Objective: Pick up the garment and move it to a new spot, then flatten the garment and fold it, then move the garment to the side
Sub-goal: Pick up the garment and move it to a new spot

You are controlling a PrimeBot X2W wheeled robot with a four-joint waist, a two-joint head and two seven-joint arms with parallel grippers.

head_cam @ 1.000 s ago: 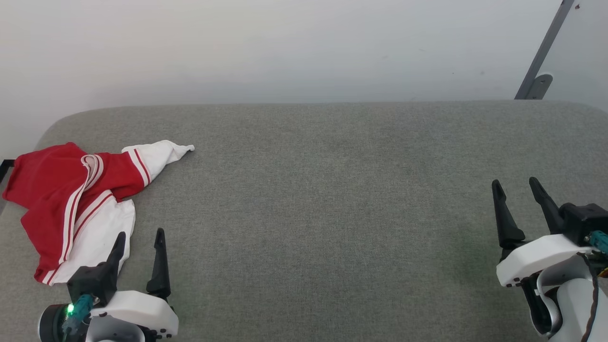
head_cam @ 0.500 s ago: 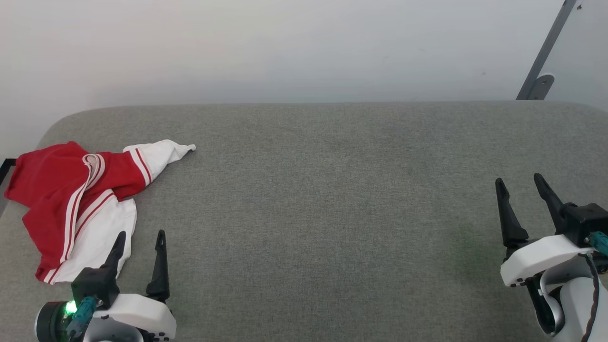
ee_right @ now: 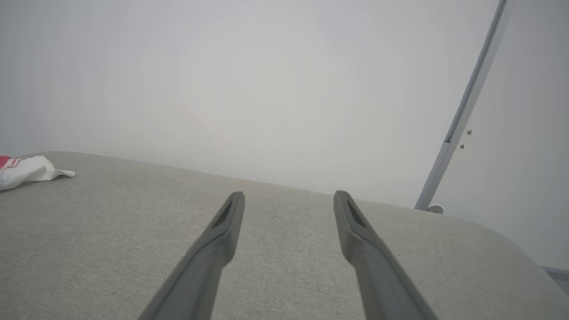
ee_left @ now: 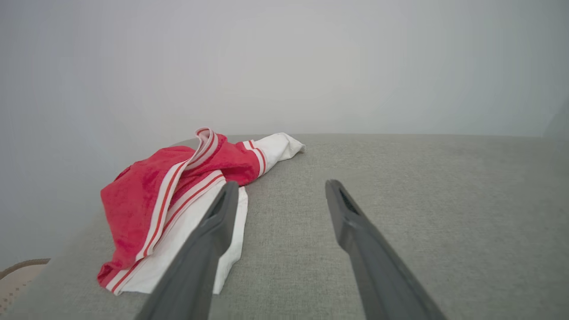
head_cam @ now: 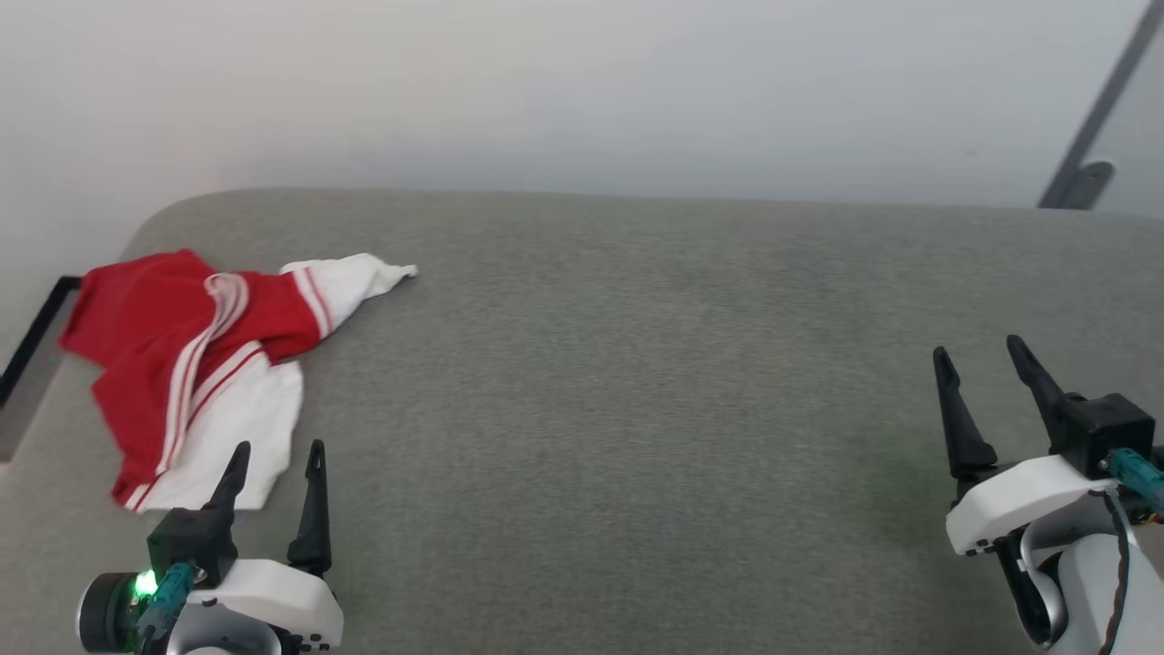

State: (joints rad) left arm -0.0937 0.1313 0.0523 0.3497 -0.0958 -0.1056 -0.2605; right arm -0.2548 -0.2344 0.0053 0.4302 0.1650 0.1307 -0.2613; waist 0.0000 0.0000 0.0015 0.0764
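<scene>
Both grippers stand empty with fingers spread wide: the left gripper [head_cam: 280,446] at the near white edge of the garment [head_cam: 173,355], the right gripper [head_cam: 977,346] well apart across the grey padded surface [head_cam: 637,382]. Over the last second the whole head view has slid sideways, so the camera has turned toward the garment, which lies crumpled as before at the surface's left end. By my judgement the pick-up is only being lined up.
</scene>
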